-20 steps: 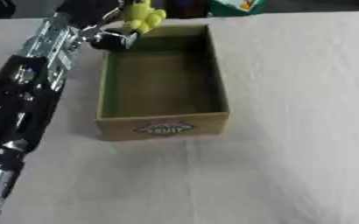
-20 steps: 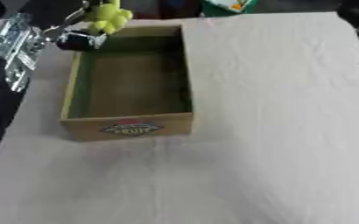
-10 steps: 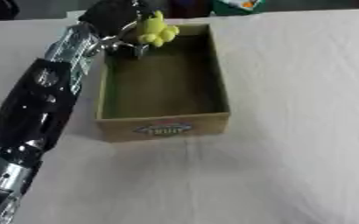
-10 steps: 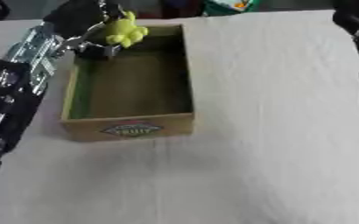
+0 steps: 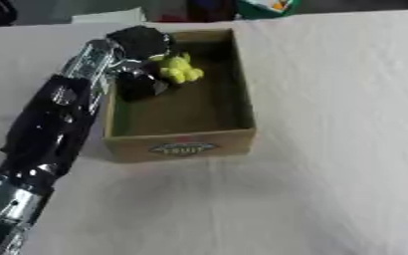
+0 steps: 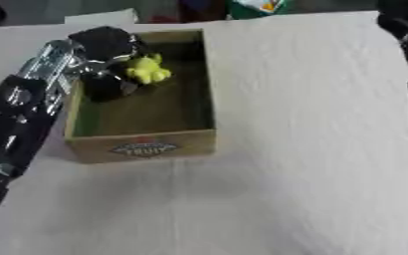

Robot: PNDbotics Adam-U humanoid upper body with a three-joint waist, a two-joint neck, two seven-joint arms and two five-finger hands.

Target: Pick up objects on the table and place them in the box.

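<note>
An open cardboard box (image 5: 243, 94) with a green inside and a fruit label on its front wall stands on the white cloth, left of centre. My left hand (image 5: 141, 82) reaches over the box's left wall from the left, fingers open beside a small yellow toy (image 5: 180, 69). The toy is inside the box near the middle of its far half; whether it touches the floor I cannot tell. My right arm shows only as dark shapes along the right edge of the right eye view, with the right hand (image 6: 402, 24) near the upper corner.
A green and white object (image 5: 265, 6) and a dark red thing (image 5: 208, 7) sit at the table's far edge beyond the box. A white sheet (image 5: 108, 16) lies at the far left. White cloth (image 5: 329, 149) spreads to the right of and in front of the box.
My left hand has carried the yellow toy from above the box's far left rim down and inward, into the box. The right arm has stayed at the right edge.
</note>
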